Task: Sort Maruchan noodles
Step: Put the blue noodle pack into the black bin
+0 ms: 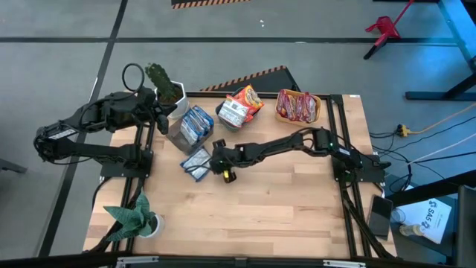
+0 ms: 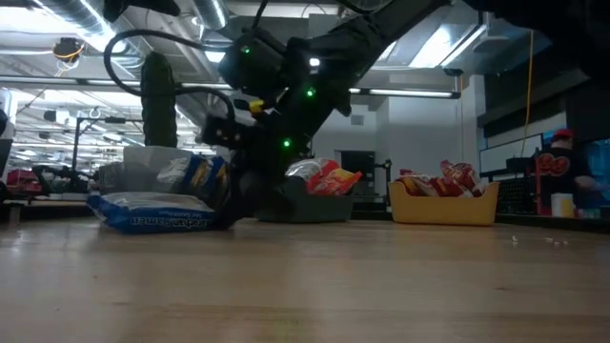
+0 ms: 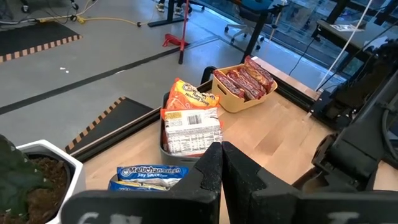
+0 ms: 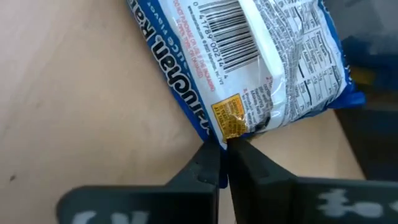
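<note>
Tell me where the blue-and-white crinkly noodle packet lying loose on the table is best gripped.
Judging by its pose, the blue-and-white crinkly noodle packet lies flat on the wooden table, so its thin crimped edge suits best, approached low from the right gripper's side, where the closed fingers already meet its corner.

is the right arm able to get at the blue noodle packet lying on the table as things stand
Probably yes. The right gripper is already down at the edge of the blue packet lying on the bare wood, its fingers closed at the packet's corner. Nothing lies between them, and the left gripper waits back by the plant pot.
</note>
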{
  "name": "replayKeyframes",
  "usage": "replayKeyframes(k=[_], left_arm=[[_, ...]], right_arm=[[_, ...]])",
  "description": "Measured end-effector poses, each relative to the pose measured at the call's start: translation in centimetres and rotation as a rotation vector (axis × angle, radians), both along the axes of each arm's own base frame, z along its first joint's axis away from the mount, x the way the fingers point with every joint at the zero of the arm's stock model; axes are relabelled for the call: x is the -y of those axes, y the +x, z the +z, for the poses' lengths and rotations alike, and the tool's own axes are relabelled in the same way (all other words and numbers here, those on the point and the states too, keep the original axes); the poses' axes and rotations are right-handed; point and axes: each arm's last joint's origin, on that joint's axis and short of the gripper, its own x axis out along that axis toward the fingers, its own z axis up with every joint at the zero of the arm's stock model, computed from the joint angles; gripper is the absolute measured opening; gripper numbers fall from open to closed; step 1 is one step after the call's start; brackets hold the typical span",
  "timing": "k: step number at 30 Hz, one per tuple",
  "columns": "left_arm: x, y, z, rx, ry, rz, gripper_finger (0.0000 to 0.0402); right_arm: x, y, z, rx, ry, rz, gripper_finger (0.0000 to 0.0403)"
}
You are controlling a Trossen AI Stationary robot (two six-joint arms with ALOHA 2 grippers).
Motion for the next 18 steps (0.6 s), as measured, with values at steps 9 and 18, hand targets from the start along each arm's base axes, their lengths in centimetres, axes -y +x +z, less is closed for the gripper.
replayKeyframes(k=[9, 18], left_arm=[[0.0, 0.0, 0.0, 0.000, -0.002, -0.004, 0.0000], [0.0, 0.0, 0.0, 0.002, -0.002, -0.006, 0.0000]], right_arm=[[-0.9, 1.9, 5.3, -0.040, 0.074, 0.037, 0.0000], [-0.7, 3.2, 13.9, 0.081, 0.001, 0.070, 0.0000]])
